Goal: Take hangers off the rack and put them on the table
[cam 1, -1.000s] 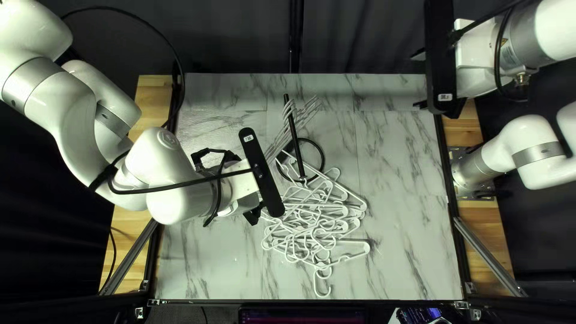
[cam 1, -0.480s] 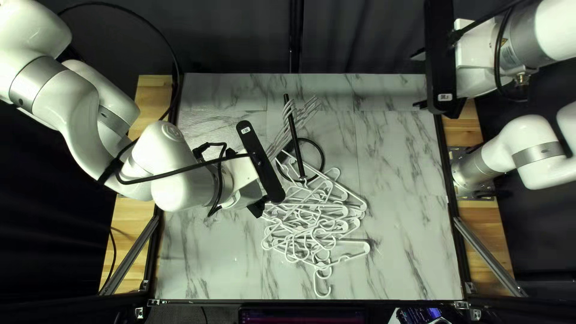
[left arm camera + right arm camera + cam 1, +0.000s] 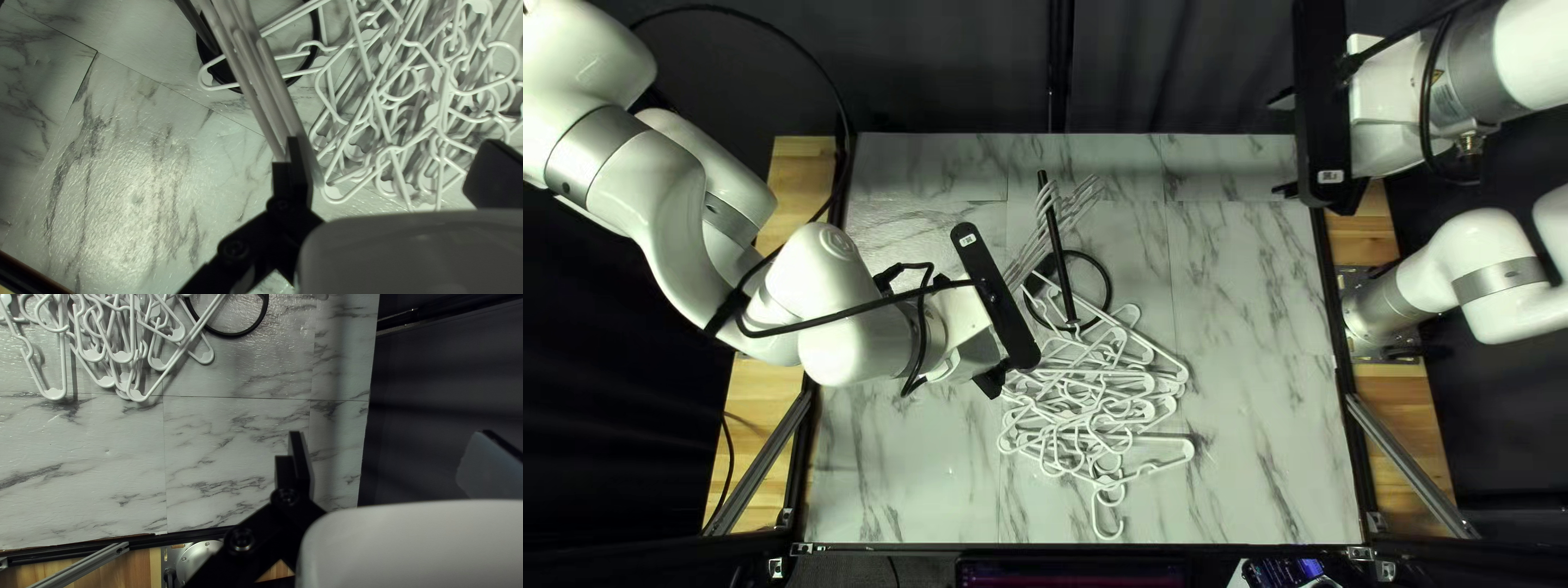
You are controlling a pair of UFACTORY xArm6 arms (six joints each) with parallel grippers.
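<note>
Left gripper [image 3: 391, 144]: fingers wide apart, nothing gripped. One finger overlaps the lower ends of the hanging hangers [image 3: 281, 92] in its wrist view; contact, cannot tell. Wide spacing presumably serves to get a finger on each side of a hanger before closing.

Rack [image 3: 1058, 245]: just left of the middle of the table [image 3: 1252, 436], toward the far edge. Several hangers on it, bunched closely and slanting; count not resolved. The bunching probably makes it hard to take only one.

Loose hangers [image 3: 436, 111]: overlapping heap from beside the rack base toward the near edge. Likely put there for a short carry. Snagging of hooks is a risk if more are dropped on top.

Right gripper [image 3: 389, 438]: also wide, holding nothing, raised by the far right corner, probably parked to leave room for the left arm.

Judged status: removal partly done. Next: align on the hanging bunch, close, lift clear of the rack.
</note>
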